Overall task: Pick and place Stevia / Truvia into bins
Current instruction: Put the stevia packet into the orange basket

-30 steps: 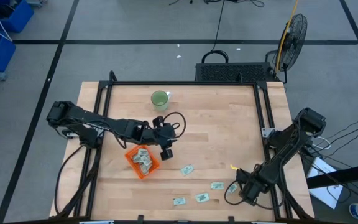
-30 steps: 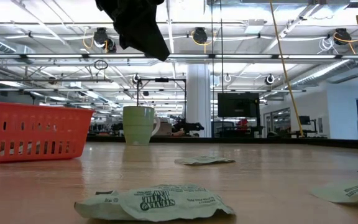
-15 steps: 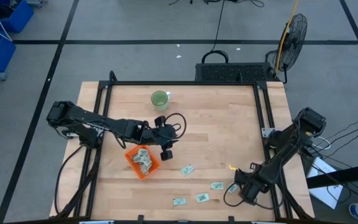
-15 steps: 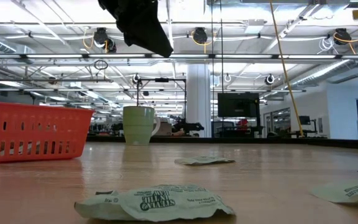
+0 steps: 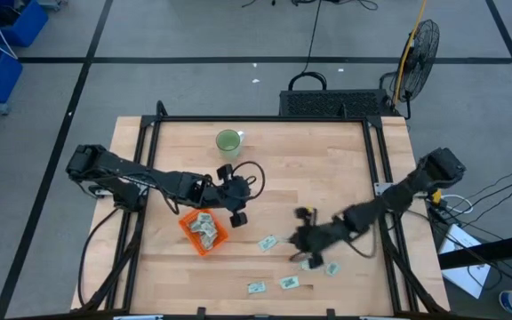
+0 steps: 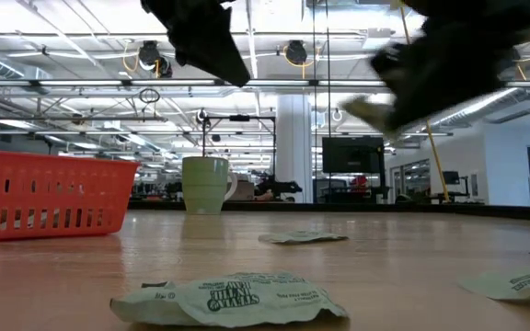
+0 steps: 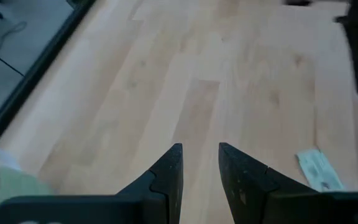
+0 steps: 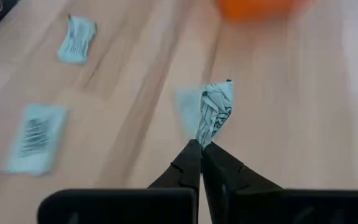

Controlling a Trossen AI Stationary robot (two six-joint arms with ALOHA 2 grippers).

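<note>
High view showed the right gripper (image 5: 302,252) blurred, pinching a crumpled sachet (image 8: 213,113), left gripper (image 5: 236,206) spread beside the orange tray (image 5: 188,230) holding sachets.

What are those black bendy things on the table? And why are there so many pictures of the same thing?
Those are two robot arms, each ending in a claw. One camera looks down from above, one sits at table height, and one rides on each wrist.

The wooden table has little paper sweetener packets lying on it, an orange tray with some packets already inside, and a green cup.

The right claw is pinched shut on one crumpled packet, lifted above the table; the picture is blurry there. The left claw hangs next to the tray with a small gap between its fingers, holding nothing.
</note>
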